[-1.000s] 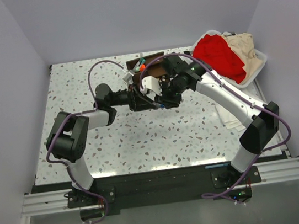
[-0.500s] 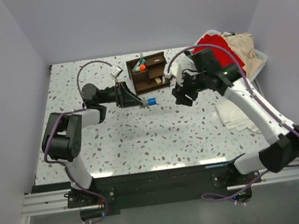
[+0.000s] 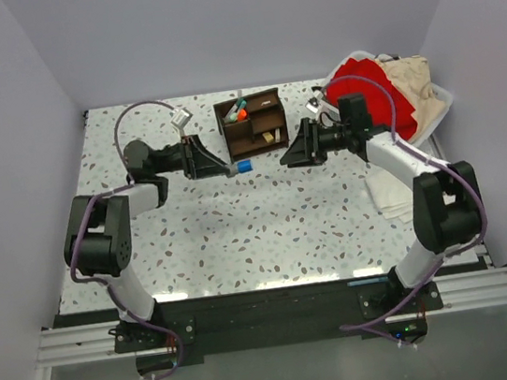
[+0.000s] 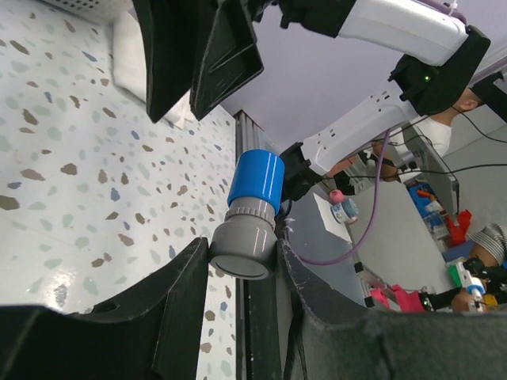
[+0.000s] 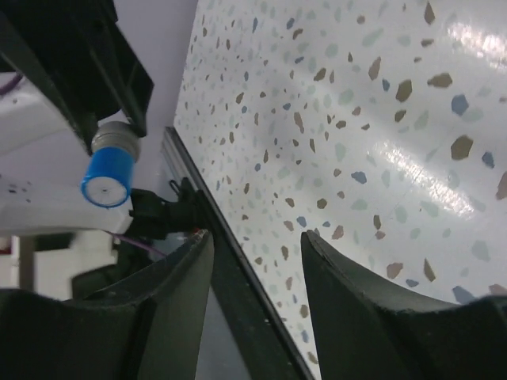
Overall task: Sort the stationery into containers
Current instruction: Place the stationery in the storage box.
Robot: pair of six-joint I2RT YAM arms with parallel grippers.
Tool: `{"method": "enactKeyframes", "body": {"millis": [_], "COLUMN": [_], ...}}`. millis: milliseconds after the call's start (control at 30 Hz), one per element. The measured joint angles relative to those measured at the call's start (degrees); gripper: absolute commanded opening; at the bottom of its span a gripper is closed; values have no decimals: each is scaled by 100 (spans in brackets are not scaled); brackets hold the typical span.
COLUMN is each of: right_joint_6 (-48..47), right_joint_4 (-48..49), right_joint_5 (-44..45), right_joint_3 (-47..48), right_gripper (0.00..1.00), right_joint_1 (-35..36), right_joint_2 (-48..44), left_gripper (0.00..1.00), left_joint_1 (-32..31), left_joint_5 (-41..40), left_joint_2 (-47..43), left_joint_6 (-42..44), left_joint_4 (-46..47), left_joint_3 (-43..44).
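- The left gripper is clenched on the stubby blue-grey cylinder. Its fingers pinch the grey end, and the blue end pokes out.
- The cylinder is just beside the organiser, at its 7 o'clock (whether it touches the table I cannot tell).
- The right gripper, at the organiser's 5 o'clock, has its fingers spread with nothing between them.
- An orange-capped marker stands in the organiser's 11 o'clock cubby.
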Motion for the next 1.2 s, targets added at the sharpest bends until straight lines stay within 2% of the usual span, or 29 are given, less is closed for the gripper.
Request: {"method": "enactKeyframes", "body": {"millis": [133, 400, 667, 900, 1200], "right_joint_6": [1213, 2197, 2396, 2282, 2131], "right_joint_4": [789, 1681, 1864, 1825, 1705], "right_joint_5": [-127, -273, -271, -245, -221], "right_joint_3": [-177, 240, 455, 527, 640], "right_gripper": [60, 61, 60, 59, 57], "right_joint_1": [-96, -59, 289, 457, 584], "right_joint_2": [435, 455, 466, 629, 721], "left_gripper": [0, 0, 0, 0, 0], "left_joint_1": [192, 199, 74, -162, -170], "left_joint_5": [-2, 0, -13, -28, -37], "left_joint_2": [2, 304, 894, 951, 1023], "left_joint_6": [269, 501, 579, 575, 538], "left_joint_4": [-216, -321, -352, -321, -284], "left_joint_3": [120, 356, 874, 968, 1047]}}
